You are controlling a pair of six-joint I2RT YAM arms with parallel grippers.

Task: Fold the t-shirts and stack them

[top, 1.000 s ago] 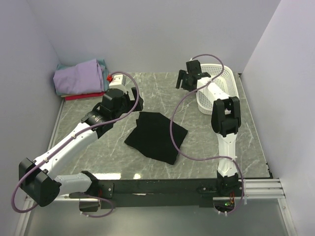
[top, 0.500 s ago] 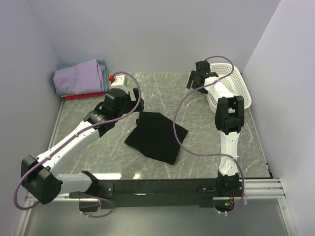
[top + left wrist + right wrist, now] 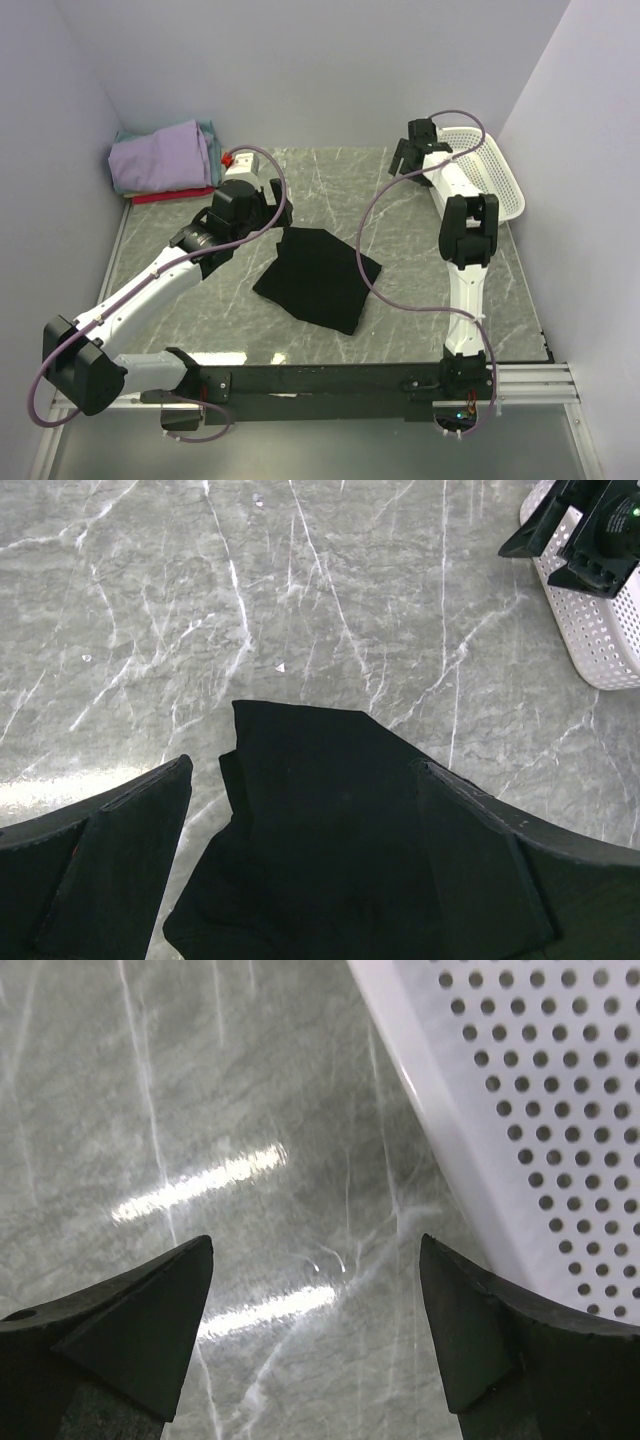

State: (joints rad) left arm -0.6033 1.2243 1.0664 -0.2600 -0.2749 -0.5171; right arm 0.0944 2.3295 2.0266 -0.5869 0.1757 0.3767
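Left end effector [image 3: 302, 768] over black t-shirt [image 3: 330, 860]

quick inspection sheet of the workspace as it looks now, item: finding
surface: grey marbled table top, glare patches, no spills seen
job's things: black t-shirt folded at centre; folded stack at far left, lavender on top, teal and red below
clutter: white mesh basket at far right
grippers: left end effector open above the black t-shirt; right end effector open over bare table beside the basket
cables: purple cables loop off both arms, one crossing the shirt's right corner
surroundings: plain pale walls; nothing else seen
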